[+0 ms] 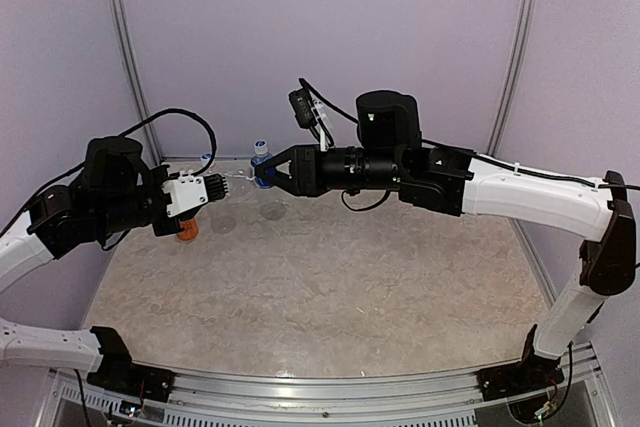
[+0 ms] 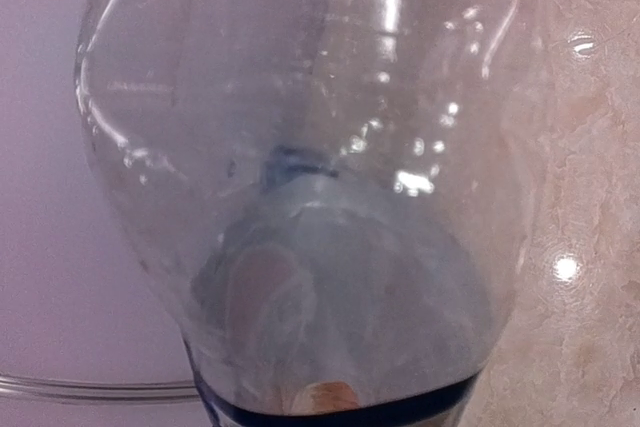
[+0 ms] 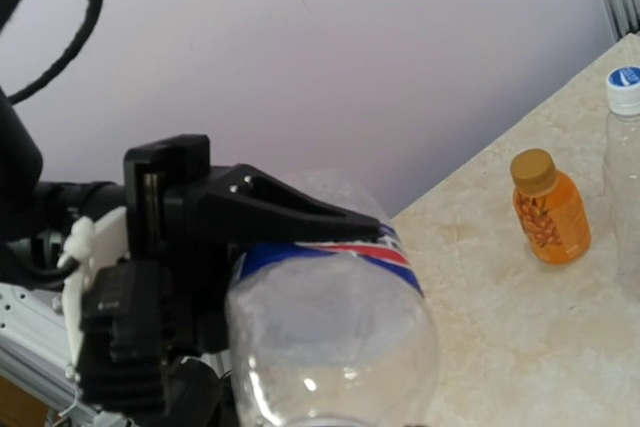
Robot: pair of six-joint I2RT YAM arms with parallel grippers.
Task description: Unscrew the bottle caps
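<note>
Bottle (image 3: 330, 337) with a blue and red label hangs in the air between my two tools, lying on its side above the desk (image 1: 330, 287). My left tool (image 1: 212, 188) is closed around its body, one black finger reaching over the label in the right wrist view. From above, the bottle runs out from that tool toward 3 o'clock. Its blue cap (image 1: 261, 182) sits at the far end, right at the tip of my right tool (image 1: 265, 176), which comes in from 3 o'clock with its jaws part open around the cap. Through my left wrist camera the clear base fills nearly the whole view, and the cap shows only as a small blue smudge seen through the plastic near the middle. On the desk at 6 o'clock from my left tool stands the orange bottle (image 3: 550, 215), upright with its orange-brown cap (image 3: 532, 169) on. Near 12 o'clock from my right tool's tip, close to the back wall, stands a clear bottle (image 3: 625, 197), also upright and wearing a white cap with a blue top (image 3: 625, 87). Both standing bottles are apart from each tool.
</note>
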